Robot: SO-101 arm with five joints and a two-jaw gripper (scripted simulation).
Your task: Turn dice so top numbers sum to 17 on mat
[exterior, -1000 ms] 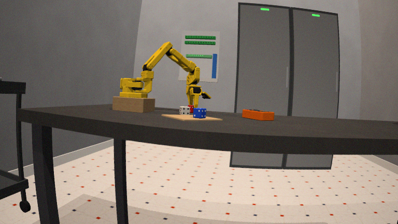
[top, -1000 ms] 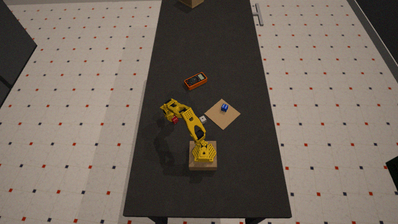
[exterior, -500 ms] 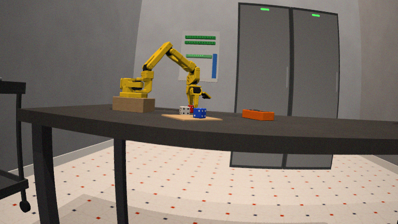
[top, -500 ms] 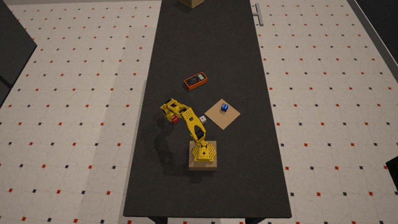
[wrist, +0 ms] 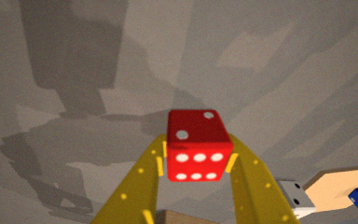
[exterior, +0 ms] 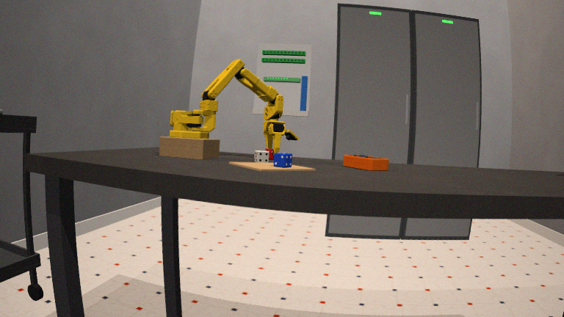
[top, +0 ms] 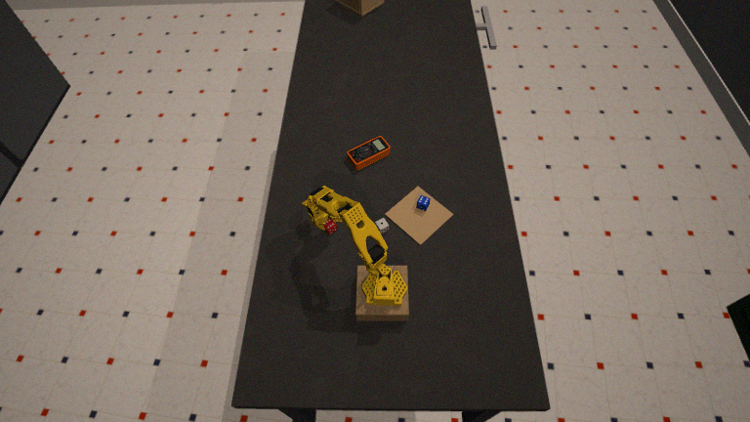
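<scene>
1. Top view: the arm (top: 361, 230) reaches left of its base, and the gripper (top: 326, 218) is down over the red die (top: 330, 226) on the table (top: 387, 91), well off the mat (top: 426, 227). The white die (top: 381, 224) lies just beside the mat's left corner, not on it. The blue die (top: 422, 202) sits on the mat. The way from the red die to the mat passes close to the white die, so a low carry could knock it and change its top face.

2. Exterior view: the gripper (exterior: 274, 141) stands almost vertical behind the white die (exterior: 261, 155) and the blue die (exterior: 283, 159). The red die (exterior: 269, 153) is mostly hidden here, so I cannot tell if it is lifted.

3. Wrist view: the jaws are nearly closed and press on two opposite sides of the red die (wrist: 199, 145). The face toward the camera shows six, the face beyond it two. The die sits near the ends of the fingers, so I judge it may slip or twist during a turn, then land tilted or with a wrong number up. Then the sum would miss 17.
</scene>
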